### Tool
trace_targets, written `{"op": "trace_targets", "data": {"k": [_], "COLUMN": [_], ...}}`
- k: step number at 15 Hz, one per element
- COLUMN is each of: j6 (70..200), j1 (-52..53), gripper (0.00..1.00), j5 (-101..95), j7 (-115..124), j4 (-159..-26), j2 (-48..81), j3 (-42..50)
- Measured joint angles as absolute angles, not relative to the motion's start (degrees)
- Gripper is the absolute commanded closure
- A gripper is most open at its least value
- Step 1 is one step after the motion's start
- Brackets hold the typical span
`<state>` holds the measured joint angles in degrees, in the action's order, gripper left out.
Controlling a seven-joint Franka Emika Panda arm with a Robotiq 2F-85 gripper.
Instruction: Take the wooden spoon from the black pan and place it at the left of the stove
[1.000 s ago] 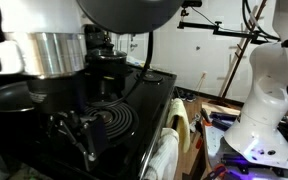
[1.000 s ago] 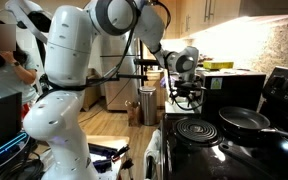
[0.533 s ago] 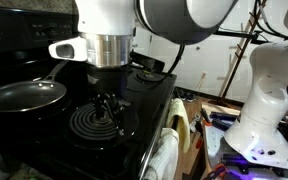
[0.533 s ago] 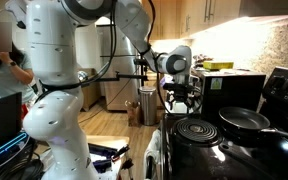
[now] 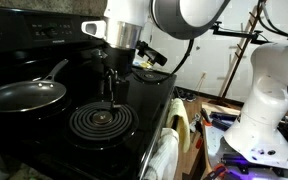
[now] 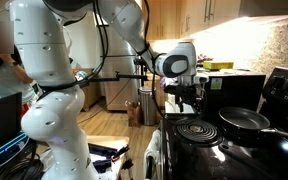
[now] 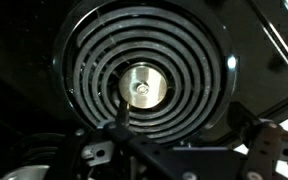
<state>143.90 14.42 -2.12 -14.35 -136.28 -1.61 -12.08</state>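
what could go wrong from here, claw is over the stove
1. The claw hangs over the coil burner, not the pan. Dropping straight down would likely hit the coil.
2. The pan's handle angles up toward the claw's side. A low sideways move might knock it and shift the pan.
3. No spoon shows in the pan in either exterior view, so a grasp there may close on nothing.

A coiled burner ring with a shiny centre fills the wrist view.
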Motion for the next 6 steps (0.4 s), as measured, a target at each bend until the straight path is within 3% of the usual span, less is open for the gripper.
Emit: {"op": "trace_targets", "data": {"k": [6], "j6": [148.41], "j1": [13.71], "gripper": [0.0], "j5": [4.01], "j7": [-19.7], "j4": [-136.39], "j2": [-1.45], "j3": [-10.62]}}
